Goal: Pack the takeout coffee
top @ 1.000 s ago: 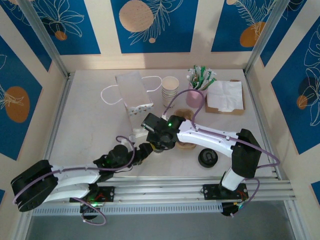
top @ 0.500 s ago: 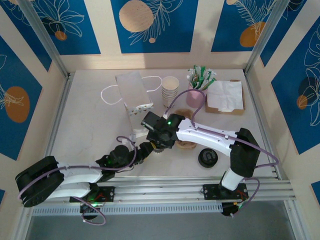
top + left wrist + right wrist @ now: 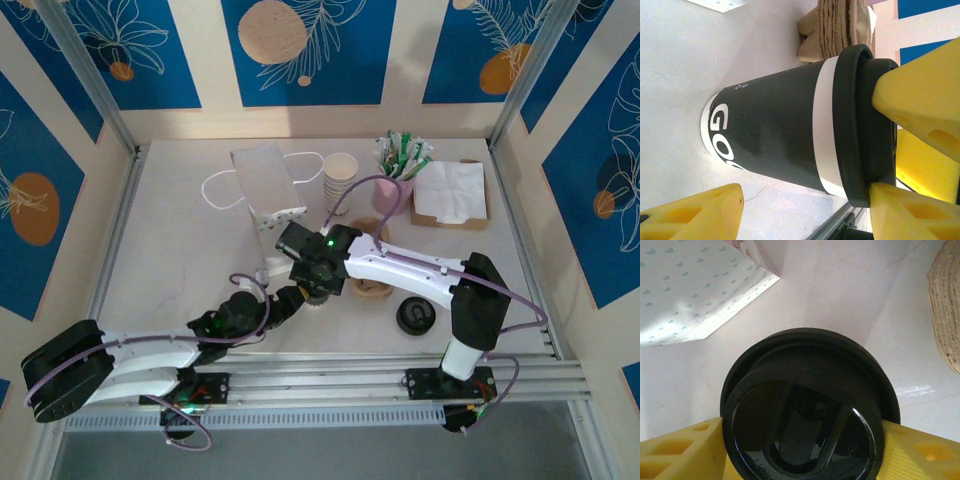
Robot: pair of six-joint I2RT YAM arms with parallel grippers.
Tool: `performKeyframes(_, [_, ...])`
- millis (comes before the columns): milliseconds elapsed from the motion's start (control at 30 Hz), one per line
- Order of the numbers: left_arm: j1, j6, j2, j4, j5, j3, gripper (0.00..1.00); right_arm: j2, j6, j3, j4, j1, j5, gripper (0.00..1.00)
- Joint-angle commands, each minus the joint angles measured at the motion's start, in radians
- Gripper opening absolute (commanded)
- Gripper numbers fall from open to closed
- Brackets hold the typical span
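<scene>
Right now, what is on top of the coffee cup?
A round black lid sits on the coffee cup, pinched at its sides by the right tool. The lid covers the inside, so any drink is hidden.

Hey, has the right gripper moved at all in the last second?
Yes. Seen from above, the right gripper, clamped on the takeout coffee by its lid, has shifted slightly left, toward the white paper bag and away from the loose black lids.
</scene>
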Motion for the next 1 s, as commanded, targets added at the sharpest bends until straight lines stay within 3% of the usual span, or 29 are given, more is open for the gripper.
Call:
performKeyframes(0, [-0.004,0.042,0.021,-0.241,-0.066,-0.028,0.65,0.108,0.015,-0.052,-0.051,0.029,-0.132,0.70])
performKeyframes(133, [-0.004,0.032,0.030,-0.301,-0.081,-0.037,0.62,0.113,0.007,-0.045,-0.053,0.031,-0.124,0.71])
performKeyframes(300, [-0.005,0.086,0.009,-0.378,-0.043,0.008,0.66,0.128,-0.014,-0.035,-0.050,0.032,-0.134,0.71])
performKeyframes(733, [-0.005,0.160,-0.420,-0.730,-0.032,0.072,0.79,0.132,-0.069,0.049,-0.134,0.022,-0.070,0.71])
performKeyframes(967, [-0.005,0.212,-0.566,-0.926,-0.057,0.116,0.80,0.100,-0.103,0.064,-0.178,0.020,-0.042,0.71])
